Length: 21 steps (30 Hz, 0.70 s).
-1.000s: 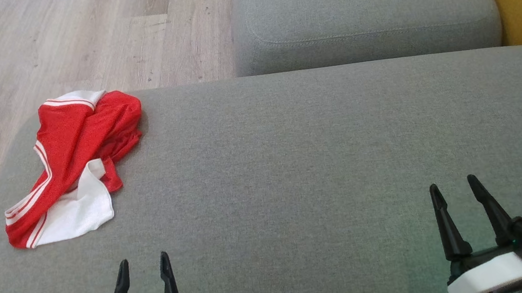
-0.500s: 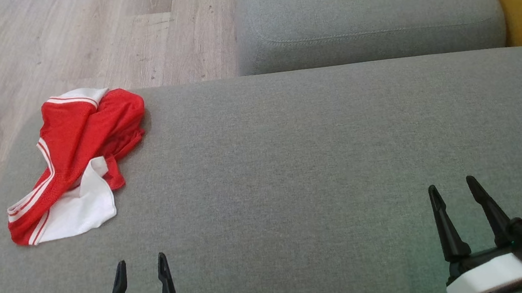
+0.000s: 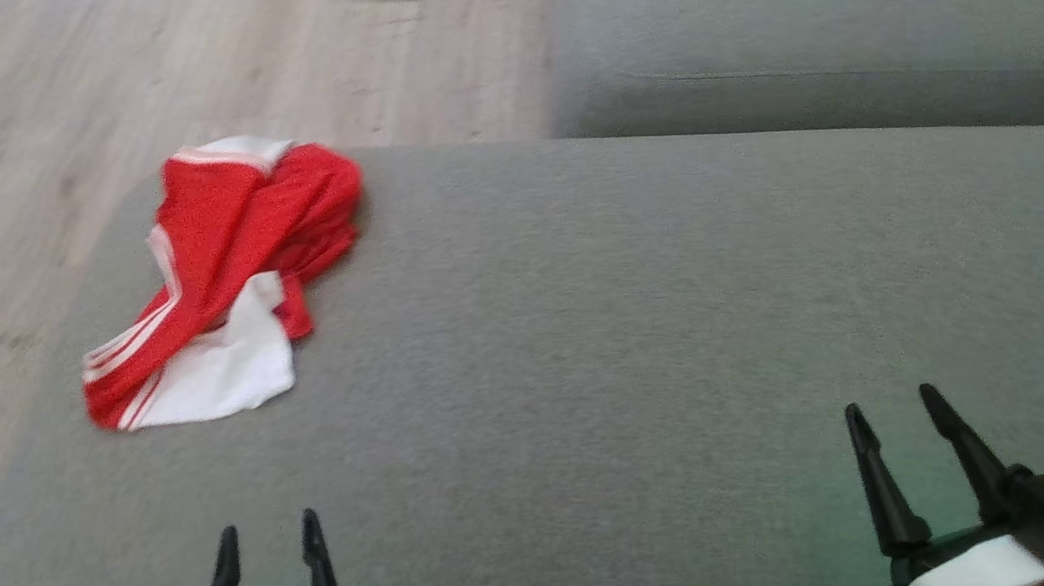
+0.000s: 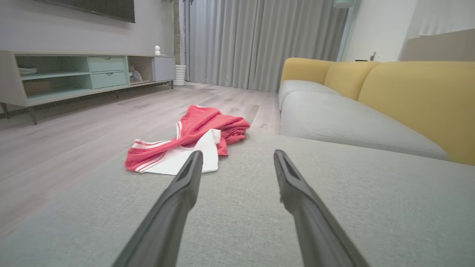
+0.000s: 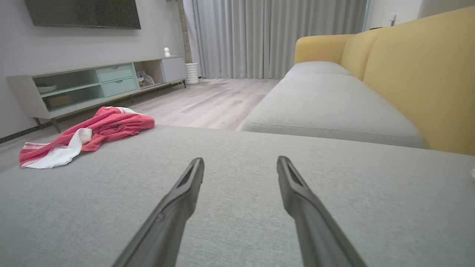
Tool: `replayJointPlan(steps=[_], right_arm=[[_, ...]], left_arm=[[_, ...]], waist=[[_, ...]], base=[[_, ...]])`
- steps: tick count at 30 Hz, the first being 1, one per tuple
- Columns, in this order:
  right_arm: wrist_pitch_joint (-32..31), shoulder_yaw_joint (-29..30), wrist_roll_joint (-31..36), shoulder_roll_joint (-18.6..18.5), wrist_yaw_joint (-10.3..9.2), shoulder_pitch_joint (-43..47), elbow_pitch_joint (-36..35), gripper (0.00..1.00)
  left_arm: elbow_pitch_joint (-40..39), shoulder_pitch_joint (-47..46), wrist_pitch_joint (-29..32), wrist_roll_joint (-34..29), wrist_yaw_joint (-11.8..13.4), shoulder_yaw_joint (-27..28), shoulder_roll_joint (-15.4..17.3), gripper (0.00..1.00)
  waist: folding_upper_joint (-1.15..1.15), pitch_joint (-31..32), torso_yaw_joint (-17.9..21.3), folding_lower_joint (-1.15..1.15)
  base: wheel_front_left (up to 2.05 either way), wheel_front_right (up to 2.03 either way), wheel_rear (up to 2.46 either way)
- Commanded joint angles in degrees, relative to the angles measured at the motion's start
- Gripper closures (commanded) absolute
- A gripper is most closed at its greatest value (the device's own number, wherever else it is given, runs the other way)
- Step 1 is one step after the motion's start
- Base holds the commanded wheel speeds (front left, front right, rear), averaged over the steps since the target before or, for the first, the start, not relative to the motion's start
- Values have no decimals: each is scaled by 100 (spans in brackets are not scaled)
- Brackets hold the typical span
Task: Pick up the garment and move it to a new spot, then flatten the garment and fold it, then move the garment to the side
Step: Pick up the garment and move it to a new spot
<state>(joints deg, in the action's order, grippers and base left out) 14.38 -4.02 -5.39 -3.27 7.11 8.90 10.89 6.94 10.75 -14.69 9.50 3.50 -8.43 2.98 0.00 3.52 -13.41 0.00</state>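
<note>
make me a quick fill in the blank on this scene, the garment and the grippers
The crumpled garment is red and ____.
Of the left gripper and right gripper, the garment lies nearer the ____ one.
Both grippers stand ____, holding nothing.
The sofa backrest is ____.
Missing words: white; left; open; yellow

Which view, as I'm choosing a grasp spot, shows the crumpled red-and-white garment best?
Left wrist view: the crumpled red-and-white fabric garment is close and sharp, though a finger of the left tool overlaps its white edge. Head view: whole outline from above, but blurred. Right wrist view: smaller, at far left.
</note>
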Motion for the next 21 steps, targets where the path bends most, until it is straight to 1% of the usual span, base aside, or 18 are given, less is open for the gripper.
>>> replayJointPlan(steps=[1, 7, 12, 16, 21], right_arm=[[62, -170, 43, -18, 37, -184, -152, 0], [62, -382, 22, -4, 37, -237, -108, 0], [62, -429, 27, 3, 37, -255, -89, 0], [62, -453, 39, -32, 37, -260, -89, 0], [62, -481, 90, -212, 37, -356, -140, 0]], left_arm=[[-169, -239, -30, -45, -6, 245, -10, 0], [-182, -140, -30, -49, -18, 494, -10, 0], [-246, -50, -30, -51, -14, 672, -10, 0], [-328, -47, -30, -27, 12, 867, -10, 0], [-500, -332, -30, -84, -57, 1245, 7, 0]], waist=[[0, -34, -288, 0], [0, -82, -924, 0], [0, -100, -1255, 0], [0, -152, -1332, 0], [0, -461, -1226, 0]], base=[[0, 0, 0], [0, 0, 0], [0, 0, 0], [0, 0, 0], [0, 0, 0]])
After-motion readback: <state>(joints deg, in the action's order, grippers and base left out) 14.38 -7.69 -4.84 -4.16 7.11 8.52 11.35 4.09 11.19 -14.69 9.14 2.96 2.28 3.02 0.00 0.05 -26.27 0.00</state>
